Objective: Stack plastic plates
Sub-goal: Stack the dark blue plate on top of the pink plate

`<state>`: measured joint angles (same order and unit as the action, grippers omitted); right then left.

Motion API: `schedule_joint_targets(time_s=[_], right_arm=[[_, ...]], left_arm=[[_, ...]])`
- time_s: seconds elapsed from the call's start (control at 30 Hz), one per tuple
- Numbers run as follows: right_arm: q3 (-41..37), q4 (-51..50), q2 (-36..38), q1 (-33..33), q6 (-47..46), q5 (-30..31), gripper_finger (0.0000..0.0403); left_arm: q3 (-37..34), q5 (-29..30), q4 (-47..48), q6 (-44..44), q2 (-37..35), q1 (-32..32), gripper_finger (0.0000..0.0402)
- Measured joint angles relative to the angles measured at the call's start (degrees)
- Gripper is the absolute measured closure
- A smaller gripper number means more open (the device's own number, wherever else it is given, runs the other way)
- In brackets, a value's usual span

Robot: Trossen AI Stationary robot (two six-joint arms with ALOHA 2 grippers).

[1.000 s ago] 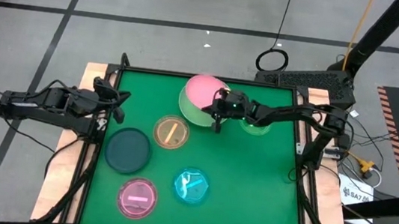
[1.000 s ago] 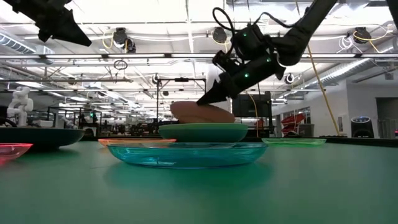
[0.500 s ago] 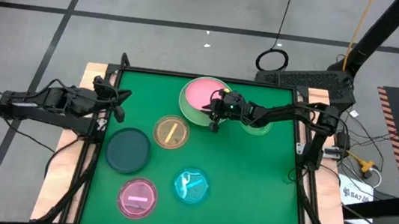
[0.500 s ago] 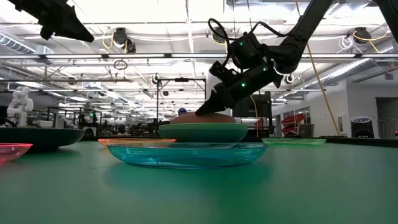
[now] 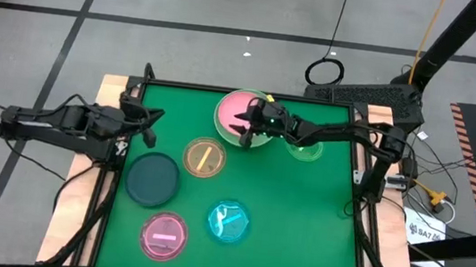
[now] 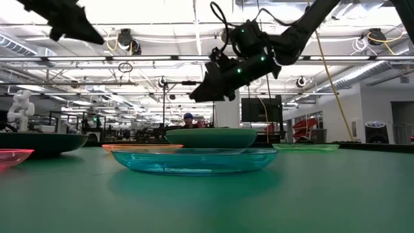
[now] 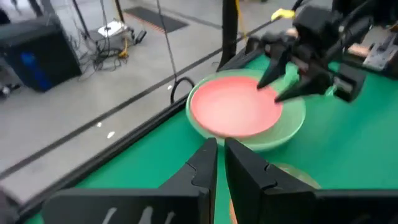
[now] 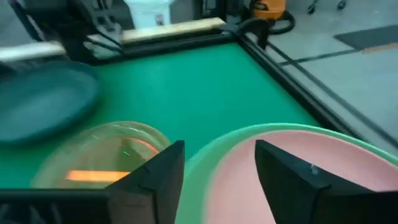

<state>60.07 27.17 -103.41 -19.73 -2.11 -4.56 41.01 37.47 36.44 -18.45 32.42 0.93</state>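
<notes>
A pink plate (image 5: 239, 111) lies flat inside a larger light-green plate (image 5: 223, 133) at the far middle of the green table; in the left wrist view the pink plate (image 7: 233, 112) fills the green one (image 7: 293, 124). My right gripper (image 5: 245, 133) hangs open well above the pair's near rim, touching nothing; its fingers (image 8: 155, 180) point sideways over the pink plate, and it shows raised in the low view (image 6: 197, 94). My left gripper (image 5: 145, 123) waits shut at the table's left edge, raised, its fingers (image 7: 208, 165) pointing toward the pink plate.
Loose on the table are an amber plate (image 5: 204, 157), a dark teal plate (image 5: 153, 179), a magenta plate (image 5: 163, 236), a cyan plate (image 5: 228, 223) and a small green plate (image 5: 306, 150) under my right arm. A black frame (image 5: 359, 192) borders the table.
My right gripper has lowered the tilted pink plate into the light-green plate, opened and let go, then risen a little toward the table's left. The pink plate now lies flat inside the green one.
</notes>
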Motion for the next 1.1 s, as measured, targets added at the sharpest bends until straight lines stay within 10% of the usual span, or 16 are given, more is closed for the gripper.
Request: schedule_joint_targets(time_s=[0.37, 0.63, 1.1], right_arm=[[-1.23, -18.63, 10.05, 8.17, -0.89, 2.90, 0.0234], [-3.38, -7.64, 19.45, 8.23, 21.59, 33.27, 0.0270], [-3.52, -30.11, 28.17, 6.41, 20.03, 17.80, 0.0347]], left_arm=[[0.00, -9.41, -0.63, -12.98, 12.14, 4.96, 0.0366], [0.00, -9.22, 3.50, -17.06, 17.37, 6.88, 0.0366], [0.00, -21.12, 7.76, -26.88, 18.59, 6.88, 0.0366]])
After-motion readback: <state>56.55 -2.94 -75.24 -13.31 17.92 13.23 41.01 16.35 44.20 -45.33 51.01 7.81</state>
